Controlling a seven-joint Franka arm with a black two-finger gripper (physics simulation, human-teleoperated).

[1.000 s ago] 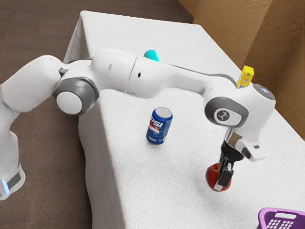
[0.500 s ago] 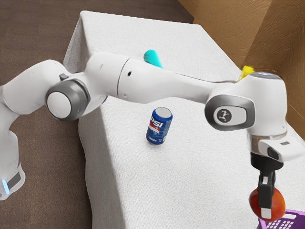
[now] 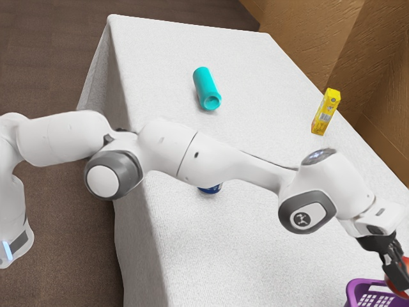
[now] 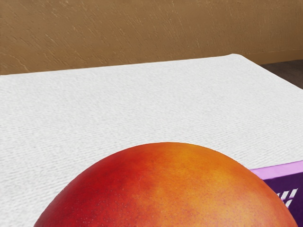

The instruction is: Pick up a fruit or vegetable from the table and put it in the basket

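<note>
At the exterior view's right edge, my gripper (image 3: 396, 271) is shut on the red apple (image 3: 406, 289), which is partly cut off by the picture's edge. The hand is tilted, and the apple is off the table, close over the purple basket (image 3: 359, 284) at the lower right. In the wrist view the red and orange apple (image 4: 170, 184) looms large at the lower edge, with the basket's rim (image 4: 284, 170) beside and partly behind it.
A blue can (image 3: 211, 190) is mostly hidden behind the arm. Farther back on the white table (image 3: 160, 54) lies a teal cylinder (image 3: 205, 84), and a yellow carton (image 3: 326, 112) stands near the brown wall (image 3: 307, 38).
My gripper has carried the apple from the tabletop toward the exterior view's right, up to the basket, and the hand has tilted. The arm now covers most of the can and has uncovered the carton.
</note>
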